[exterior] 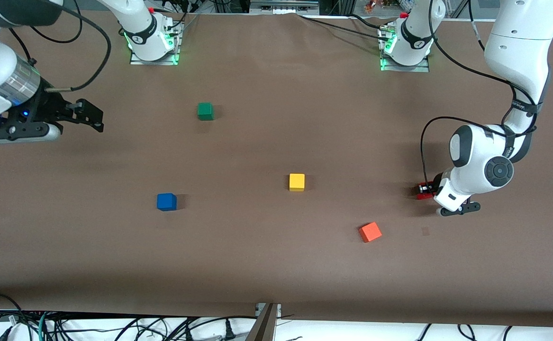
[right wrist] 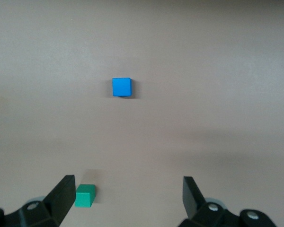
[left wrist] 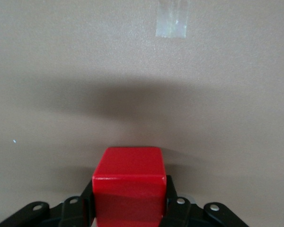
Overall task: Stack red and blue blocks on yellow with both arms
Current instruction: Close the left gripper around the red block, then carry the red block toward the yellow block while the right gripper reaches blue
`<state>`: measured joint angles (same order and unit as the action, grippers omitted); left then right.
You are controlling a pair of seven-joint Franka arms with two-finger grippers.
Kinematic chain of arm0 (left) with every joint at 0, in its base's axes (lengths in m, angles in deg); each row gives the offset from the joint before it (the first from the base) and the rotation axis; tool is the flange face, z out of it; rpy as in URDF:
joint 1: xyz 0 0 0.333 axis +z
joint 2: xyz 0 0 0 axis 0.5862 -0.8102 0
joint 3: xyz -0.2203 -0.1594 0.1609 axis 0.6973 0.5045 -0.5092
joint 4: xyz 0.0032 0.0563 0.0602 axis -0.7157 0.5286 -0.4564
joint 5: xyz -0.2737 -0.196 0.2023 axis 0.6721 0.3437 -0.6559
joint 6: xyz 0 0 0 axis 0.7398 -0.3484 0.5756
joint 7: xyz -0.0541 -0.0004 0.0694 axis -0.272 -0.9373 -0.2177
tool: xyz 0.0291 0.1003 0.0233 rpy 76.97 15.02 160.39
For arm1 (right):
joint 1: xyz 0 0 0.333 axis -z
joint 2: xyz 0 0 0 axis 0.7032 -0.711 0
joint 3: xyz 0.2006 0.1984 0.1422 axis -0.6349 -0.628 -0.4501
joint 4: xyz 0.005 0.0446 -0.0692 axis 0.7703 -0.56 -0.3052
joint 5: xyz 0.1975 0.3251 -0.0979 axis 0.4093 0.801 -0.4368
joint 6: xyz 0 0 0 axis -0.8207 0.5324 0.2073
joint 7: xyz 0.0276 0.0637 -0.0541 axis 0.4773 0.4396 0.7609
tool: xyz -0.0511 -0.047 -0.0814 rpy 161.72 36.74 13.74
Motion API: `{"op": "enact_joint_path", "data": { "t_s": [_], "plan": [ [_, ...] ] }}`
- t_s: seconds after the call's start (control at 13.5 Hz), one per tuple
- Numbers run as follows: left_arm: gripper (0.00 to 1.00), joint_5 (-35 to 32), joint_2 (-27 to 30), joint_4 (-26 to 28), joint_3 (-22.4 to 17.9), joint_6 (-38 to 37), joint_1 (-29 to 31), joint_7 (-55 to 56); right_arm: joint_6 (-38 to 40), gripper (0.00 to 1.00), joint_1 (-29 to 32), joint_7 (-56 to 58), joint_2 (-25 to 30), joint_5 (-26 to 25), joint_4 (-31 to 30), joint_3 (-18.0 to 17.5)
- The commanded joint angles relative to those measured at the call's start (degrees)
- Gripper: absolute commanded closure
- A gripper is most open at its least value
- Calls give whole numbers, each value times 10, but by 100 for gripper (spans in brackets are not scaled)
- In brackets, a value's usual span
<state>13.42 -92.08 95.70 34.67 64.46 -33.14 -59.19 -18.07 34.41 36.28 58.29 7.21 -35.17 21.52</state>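
My left gripper [exterior: 425, 190] is down at the table near the left arm's end, shut on the deep red block [exterior: 420, 193]. In the left wrist view the red block [left wrist: 128, 172] sits squarely between the black fingers [left wrist: 177, 208]. The yellow cube [exterior: 297, 182] stands alone mid-table. The blue block [exterior: 167, 201] lies toward the right arm's end and also shows in the right wrist view [right wrist: 121, 87]. My right gripper [exterior: 94, 117] hangs open and empty in the air over the right arm's end of the table, and its own view shows it too [right wrist: 128, 187].
A green cube [exterior: 205, 111] [right wrist: 84, 196] sits farther from the front camera than the blue block. A lighter orange-red cube [exterior: 370, 232] lies nearer the front camera, between the yellow cube and my left gripper. A small tape patch [exterior: 425, 231] [left wrist: 172, 21] marks the brown tabletop.
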Motion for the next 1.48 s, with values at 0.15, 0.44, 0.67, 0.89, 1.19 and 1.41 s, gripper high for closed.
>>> {"op": "enact_joint_path", "data": {
  "t_s": [0.15,0.44,0.67,0.89,1.19,1.41],
  "plan": [
    [100,10,37,-38,30,-37,-5,6,-12,0,2,1,-55,-21,16,-8],
    [100,9,26,-146,49,-77,-95,67,-21,0,5,30,-100,-18,16,-8],
    [100,3,-13,-216,46,-84,-194,143,-69,0,-1,49,-142,-13,13,-13],
    [100,4,-56,-271,44,-94,-265,201,-136,0,-4,53,-195,17,13,-13],
    [100,3,-92,-289,42,-93,-319,243,-238,1,-4,46,-286,25,13,-13],
    [100,3,-105,-289,42,-94,-341,252,-306,1,-5,45,-341,57,9,-14]
  ]
}}
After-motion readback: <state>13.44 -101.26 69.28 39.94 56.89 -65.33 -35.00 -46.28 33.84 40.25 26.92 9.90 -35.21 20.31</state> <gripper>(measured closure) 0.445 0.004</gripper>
